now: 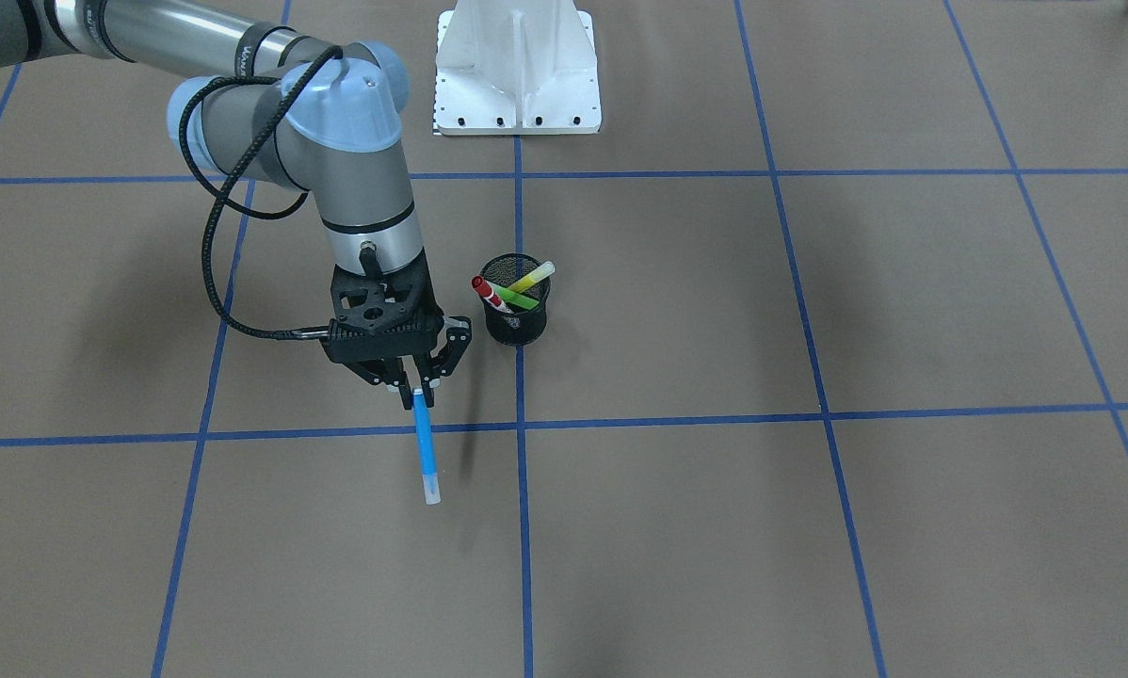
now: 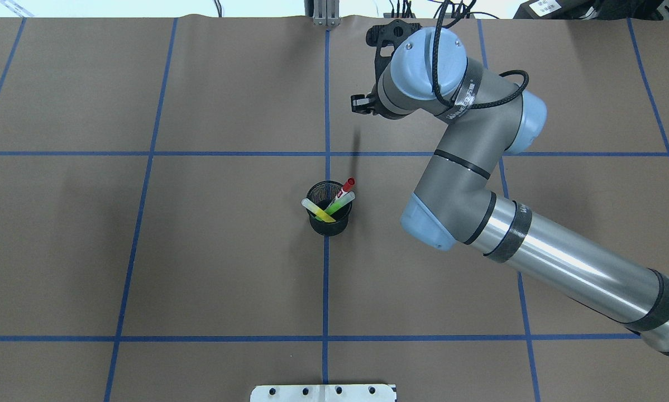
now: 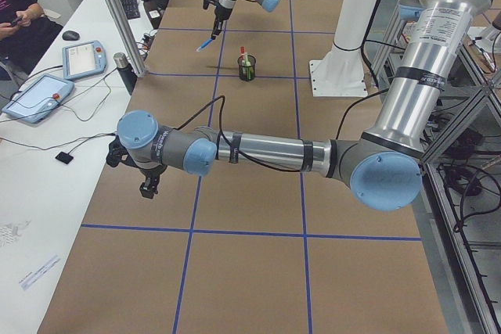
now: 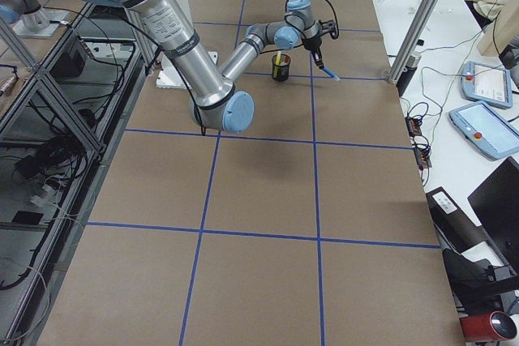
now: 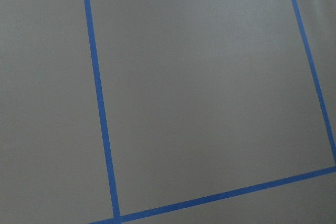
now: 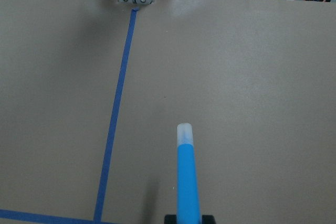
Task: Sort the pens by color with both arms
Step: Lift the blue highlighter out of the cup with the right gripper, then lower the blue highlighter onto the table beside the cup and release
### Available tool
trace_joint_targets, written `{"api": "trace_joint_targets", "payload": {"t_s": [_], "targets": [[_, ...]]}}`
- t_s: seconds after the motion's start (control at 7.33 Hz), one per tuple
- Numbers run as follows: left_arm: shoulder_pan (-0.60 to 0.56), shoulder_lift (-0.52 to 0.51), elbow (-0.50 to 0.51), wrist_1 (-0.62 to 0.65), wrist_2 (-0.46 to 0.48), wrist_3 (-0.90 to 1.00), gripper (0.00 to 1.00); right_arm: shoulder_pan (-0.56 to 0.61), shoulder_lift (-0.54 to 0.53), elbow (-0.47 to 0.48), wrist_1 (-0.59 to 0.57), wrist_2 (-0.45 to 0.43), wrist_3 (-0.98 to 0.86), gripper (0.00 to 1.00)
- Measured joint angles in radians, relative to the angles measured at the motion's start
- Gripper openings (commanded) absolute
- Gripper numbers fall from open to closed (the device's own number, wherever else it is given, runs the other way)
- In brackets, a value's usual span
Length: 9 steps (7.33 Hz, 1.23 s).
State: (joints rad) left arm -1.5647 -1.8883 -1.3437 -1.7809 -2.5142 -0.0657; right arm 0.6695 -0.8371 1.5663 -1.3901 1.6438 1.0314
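Right gripper [image 1: 418, 386] clamped one blue pen [image 1: 425, 447] toward the far edge; three pens [image 1: 529, 279] stood in one cup [image 1: 517, 322] mid-worktop. Left gripper [image 3: 147, 187]: empty; whether open or closed, impossible to tell.

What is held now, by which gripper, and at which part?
The right gripper holds the blue pen at the end opposite its clear cap. The left gripper holds nothing.
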Motion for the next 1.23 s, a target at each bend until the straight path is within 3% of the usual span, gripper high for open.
{"api": "trace_joint_targets", "payload": {"t_s": [0.27, 0.82, 1.23], "targets": [[0.000, 0.000, 0.000, 0.000, 0.000, 0.000, 1.00, -0.032, -0.027, -0.011, 0.043, -0.036, 0.006, 0.17], [0.001, 0.004, 0.000, -0.032, 0.000, -0.020, 1.00, -0.059, -0.064, -0.013, 0.077, -0.063, 0.007, 0.33], [0.002, 0.004, 0.001, -0.042, 0.000, -0.029, 1.00, -0.064, -0.066, -0.018, 0.077, -0.065, 0.006, 0.74]]}}
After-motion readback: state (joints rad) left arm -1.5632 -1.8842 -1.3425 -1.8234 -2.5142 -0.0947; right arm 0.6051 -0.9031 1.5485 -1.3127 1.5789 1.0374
